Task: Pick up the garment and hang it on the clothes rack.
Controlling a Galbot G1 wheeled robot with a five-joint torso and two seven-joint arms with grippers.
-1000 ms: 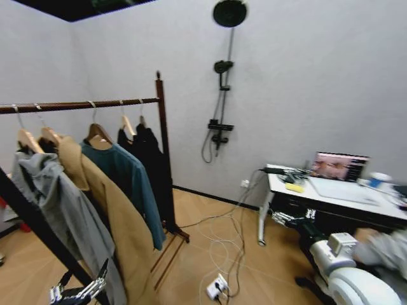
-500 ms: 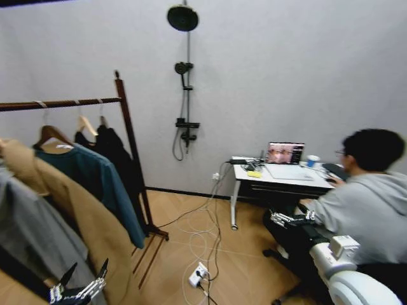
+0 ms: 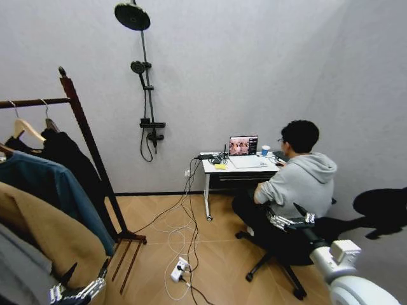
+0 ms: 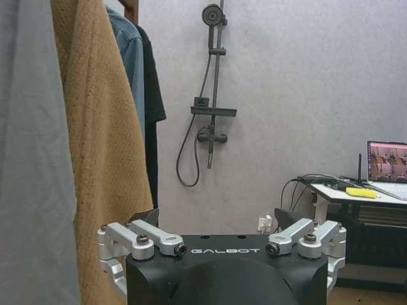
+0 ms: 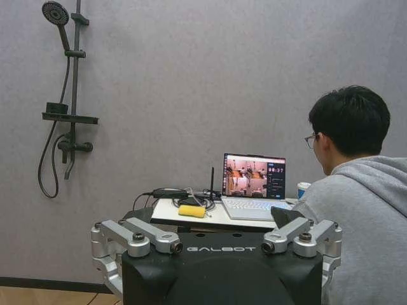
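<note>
Rack and hanging clothes cut off at frame edge; both arms low, unloaded.

The clothes rack (image 3: 86, 146) shows one post and part of its rod. The garment (image 3: 67, 155) hangs on the rod beside that post, partly hidden by the teal-blue shirt (image 3: 54, 190). Left gripper (image 3: 79, 289) and right gripper (image 3: 289, 219) are spread, holding nothing. Cables and a power strip lie on the floor (image 3: 216, 254) between rack and desk (image 3: 235, 168).

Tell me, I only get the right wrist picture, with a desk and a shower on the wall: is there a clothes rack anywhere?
Observer: Yes. In the head view the clothes rack stands on the robot's left.
Operator: Is anything black on it?
Observer: A black garment hangs from a hanger on its rod, beside a blue shirt.
Operator: And the other gripper?
Observer: The left gripper is low beside a tan coat, open and empty.
</note>
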